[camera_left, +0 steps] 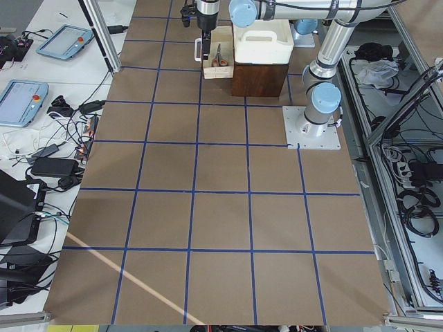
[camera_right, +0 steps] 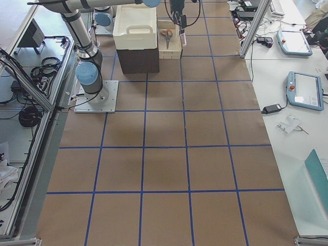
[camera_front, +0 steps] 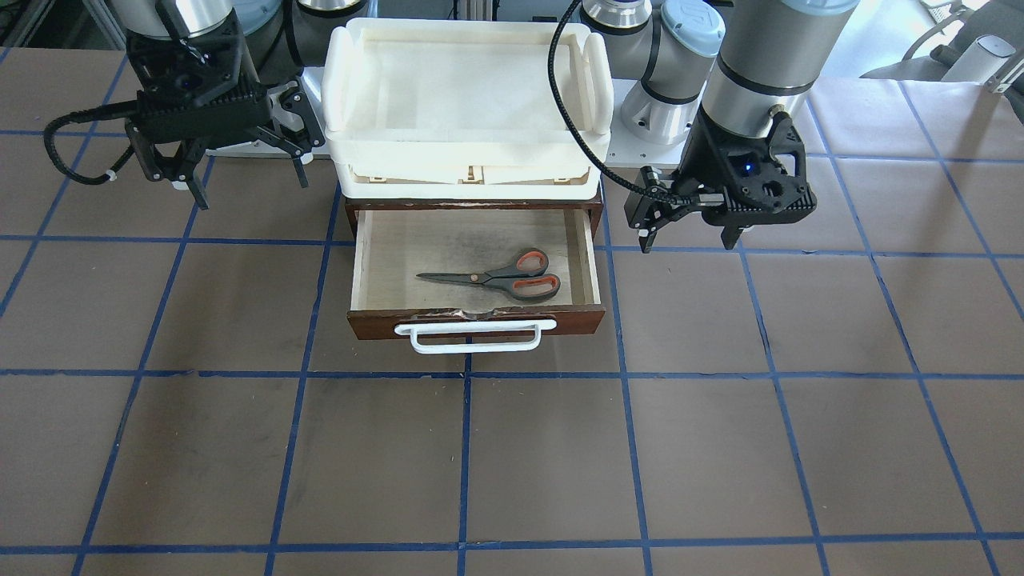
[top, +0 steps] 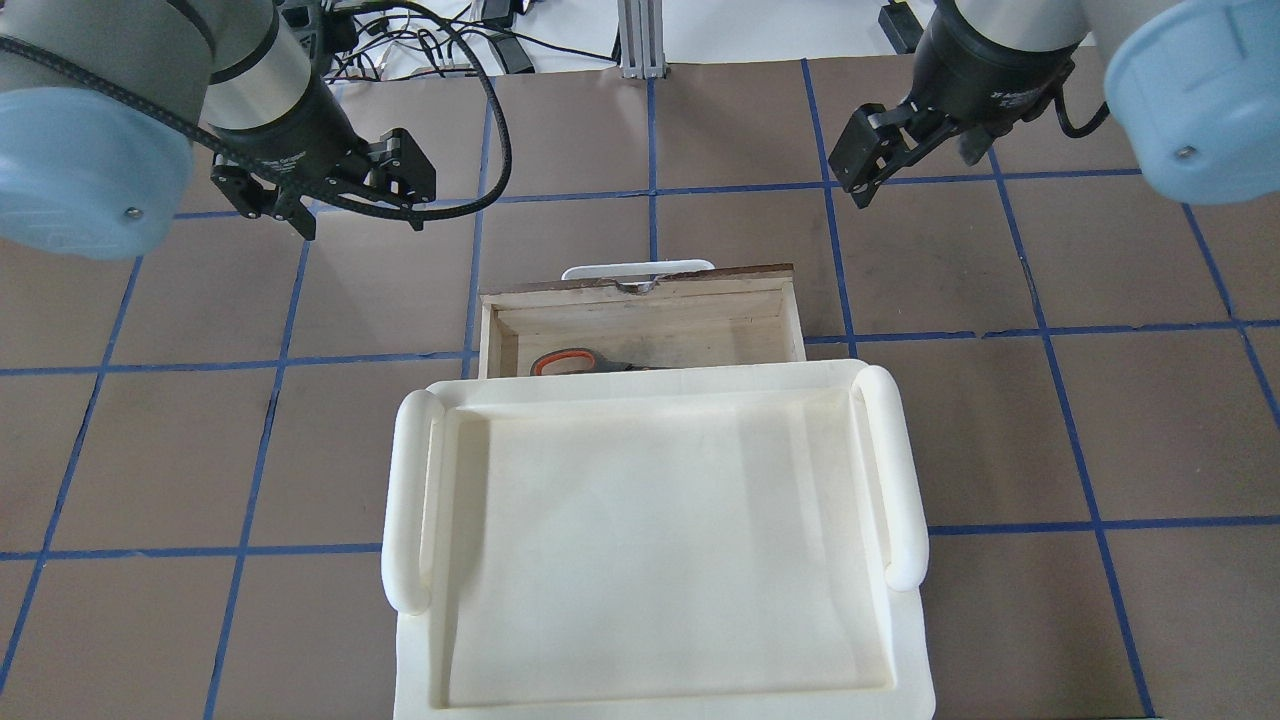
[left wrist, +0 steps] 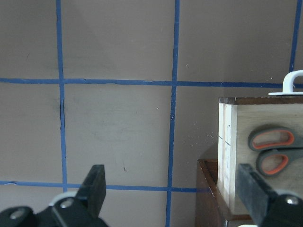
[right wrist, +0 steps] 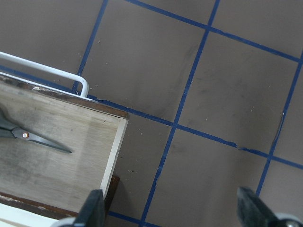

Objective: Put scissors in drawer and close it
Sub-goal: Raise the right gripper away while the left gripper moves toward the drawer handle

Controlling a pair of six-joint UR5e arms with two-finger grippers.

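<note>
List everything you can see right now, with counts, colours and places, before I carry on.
scissors: one, silver blades, grey handles lined orange-red, lying flat inside the open drawer.
drawer: one, reddish-brown front, pale wood inside, pulled out of the cabinet.
handle: one, white loop, on the drawer's front.
cabinet: one, dark brown, under the tray.
tray: one, cream-white, on top of the cabinet.
table: one, brown with a blue tape grid.
arms: two, silver-grey with pale blue caps, either side of the cabinet.
left pincer: one, black, open, empty, beside the drawer.
right pincer: one, black, open, empty, on the drawer's other side.
</note>
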